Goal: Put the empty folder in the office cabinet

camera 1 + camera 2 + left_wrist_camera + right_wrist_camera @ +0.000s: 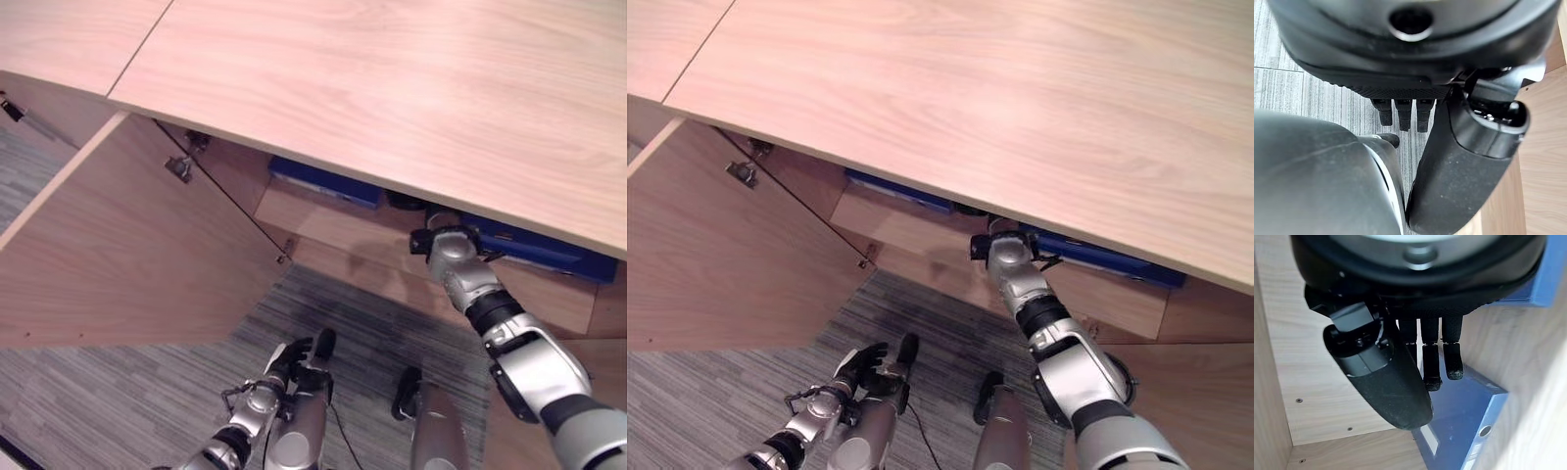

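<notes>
Inside cabinet, right hand fingers (relaxed, seemingly untouching) over folder.

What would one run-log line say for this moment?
right hand: closed, inside cabinet above blue folder | folder: flat on shelf | left hand: idle, low over carpet | door: open

Head stereo downward; close wrist views

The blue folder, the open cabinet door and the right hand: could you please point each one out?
blue folder [1459, 416], right wrist view, on its flat cover.
cabinet door [127, 255], left eye view, on its inner face.
right hand [1391, 382], right wrist view, on its thumb.
</notes>
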### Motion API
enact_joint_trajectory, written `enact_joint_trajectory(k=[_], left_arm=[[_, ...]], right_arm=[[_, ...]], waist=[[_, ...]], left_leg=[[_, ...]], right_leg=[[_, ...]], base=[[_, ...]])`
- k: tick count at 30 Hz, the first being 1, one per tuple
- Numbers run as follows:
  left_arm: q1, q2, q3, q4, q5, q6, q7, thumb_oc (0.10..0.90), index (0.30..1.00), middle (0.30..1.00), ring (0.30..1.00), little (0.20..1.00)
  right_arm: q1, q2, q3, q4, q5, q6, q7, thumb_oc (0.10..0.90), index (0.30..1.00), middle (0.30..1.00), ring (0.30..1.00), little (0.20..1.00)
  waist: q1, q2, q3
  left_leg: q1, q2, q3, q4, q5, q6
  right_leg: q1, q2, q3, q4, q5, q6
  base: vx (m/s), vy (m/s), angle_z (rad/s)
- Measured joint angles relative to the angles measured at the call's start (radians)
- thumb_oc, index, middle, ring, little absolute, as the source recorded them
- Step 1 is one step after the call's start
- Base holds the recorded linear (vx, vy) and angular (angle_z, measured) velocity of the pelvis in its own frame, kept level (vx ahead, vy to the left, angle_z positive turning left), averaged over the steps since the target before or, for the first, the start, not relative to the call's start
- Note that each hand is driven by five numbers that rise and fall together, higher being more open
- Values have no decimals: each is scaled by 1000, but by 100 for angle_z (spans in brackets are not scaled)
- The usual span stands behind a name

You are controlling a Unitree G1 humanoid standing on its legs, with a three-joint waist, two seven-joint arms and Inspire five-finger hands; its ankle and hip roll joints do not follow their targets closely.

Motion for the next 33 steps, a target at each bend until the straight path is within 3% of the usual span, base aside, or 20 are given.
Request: enact_joint_trajectory(k=[8,13,23,24,26,29,33], left_arm=[[-5,24,-27,-23,-37,-16,-3,800,900,900,900,900],[-9,24,-38,-62,-39,-25,-11,800,900,900,900,900],[-15,35,-43,-103,-41,-38,-26,800,900,900,900,900],[8,61,-39,-132,-36,-62,-56,800,900,900,900,900],[105,211,-47,-311,-55,-111,-107,800,900,900,900,900],[120,322,-71,-273,-37,-81,-111,800,900,900,900,900],[143,344,-66,-200,-37,-59,-111,800,900,900,900,900]], right_arm=[[-47,-3,2,94,13,5,-7,400,300,300,300,300],[-124,-6,5,193,26,8,-9,400,300,300,300,300],[-157,-27,5,247,33,21,-9,400,300,300,300,300],[-156,-53,12,245,33,24,3,400,300,300,300,300],[-156,-144,29,251,32,24,10,400,300,300,300,300],[-201,-173,-20,327,32,19,-10,400,300,300,300,300],[-201,-170,-27,330,32,19,-9,400,300,300,300,300]], waist=[[24,1,1],[43,30,34],[89,37,51],[99,40,57],[124,54,72],[135,77,79],[136,77,79]], left_leg=[[-55,-3,-22,27,-2,-3],[-75,-12,-39,30,4,-6],[-117,-39,-74,48,9,-6],[-116,-39,-75,46,10,-8],[-117,-50,-82,51,9,-8],[-126,-68,-81,70,2,-6],[-146,-76,-82,103,-8,-5]], right_leg=[[-42,-2,-17,28,-7,-8],[-53,-12,-32,41,-12,-8],[-71,-41,-71,71,-35,-7],[-71,-42,-73,77,-36,-6],[-73,-58,-78,88,-52,-4],[-82,-77,-74,112,-62,2],[-84,-80,-77,114,-62,2]], base=[[-4,5,6],[-5,1,13],[-4,-2,14],[-4,34,9],[-5,39,18],[5,17,7],[3,15,4]])
